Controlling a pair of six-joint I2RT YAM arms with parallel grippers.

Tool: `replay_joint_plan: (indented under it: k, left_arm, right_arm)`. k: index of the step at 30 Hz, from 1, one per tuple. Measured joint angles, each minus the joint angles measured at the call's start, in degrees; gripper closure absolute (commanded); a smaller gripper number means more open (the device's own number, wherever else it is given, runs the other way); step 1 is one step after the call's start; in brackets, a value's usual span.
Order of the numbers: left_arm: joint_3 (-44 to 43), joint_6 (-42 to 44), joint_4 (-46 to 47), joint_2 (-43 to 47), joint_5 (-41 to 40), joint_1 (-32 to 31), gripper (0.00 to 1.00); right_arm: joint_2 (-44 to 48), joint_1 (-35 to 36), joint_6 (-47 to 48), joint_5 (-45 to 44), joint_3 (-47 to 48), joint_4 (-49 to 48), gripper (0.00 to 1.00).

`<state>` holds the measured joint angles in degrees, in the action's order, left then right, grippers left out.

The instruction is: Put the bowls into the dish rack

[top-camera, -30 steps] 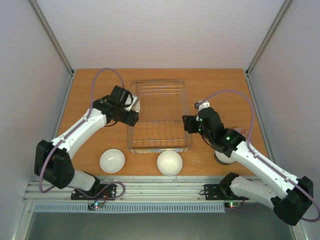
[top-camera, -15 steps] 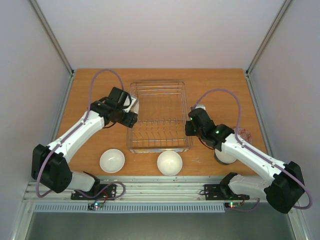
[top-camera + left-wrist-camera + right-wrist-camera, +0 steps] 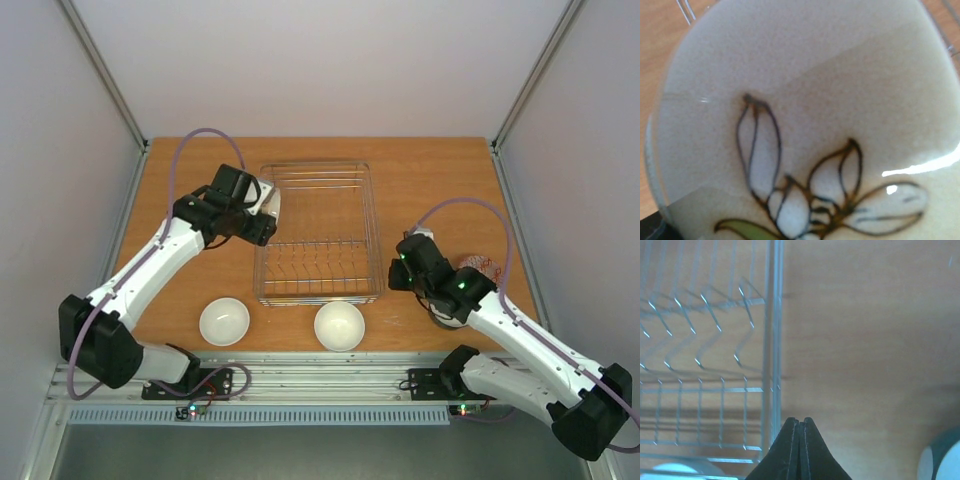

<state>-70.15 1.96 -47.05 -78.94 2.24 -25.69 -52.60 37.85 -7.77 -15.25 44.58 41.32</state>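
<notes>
holding sprig bowl [image 3: 805,100] at dish rack [image 3: 318,262] rim

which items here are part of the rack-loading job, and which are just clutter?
Job: dish rack; sprig-motif bowl at its left wall; front-left white bowl; front-centre white bowl; teal-edged bowl right of rack.
Not job: purple cables; reddish patterned item further right, too hidden to identify.

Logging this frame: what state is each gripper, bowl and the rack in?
Silver wire dish rack: no bowls inside.
Left gripper: shut on white ceramic bowl with brown sprig motif, at the rack's left rim.
Right gripper: shut, empty, outside the rack's right side.
Left plain white bowl: upright on wooden table.
Right plain white bowl: upright on table.
Teal-banded bowl: on table, mostly hidden.
</notes>
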Motion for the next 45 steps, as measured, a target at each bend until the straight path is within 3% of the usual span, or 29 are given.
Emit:
replay_joint_plan:
  k: [6, 14, 19, 28, 45]
  left_arm:
    - [-2.4, 0.0, -0.02, 2.51, 2.19, 0.0, 0.99]
    - [-2.25, 0.04, -1.77, 5.03, 2.75, 0.0, 1.0]
    - [-0.96, 0.04, -2.21, 6.49, 2.67, 0.0, 1.0]
    - [0.61, 0.04, -2.43, 7.78, 2.75, 0.0, 1.0]
    - [4.79, 1.25, -2.05, 7.72, 3.32, 0.0, 1.0]
  right_arm:
    - [0.44, 1.29, -3.85, 3.54, -5.92, 3.52, 0.99]
    - [-0.28, 3.1, -5.46, 5.29, -6.58, 4.02, 0.99]
    - [-4.63, 8.26, -6.34, 5.46, -6.29, 3.1, 0.99]
    - [-13.77, 14.05, -7.17, 4.26, -3.26, 2.19, 0.99]
    - [-28.0, 14.4, -0.83, 6.93, 7.76, -7.26, 0.99]
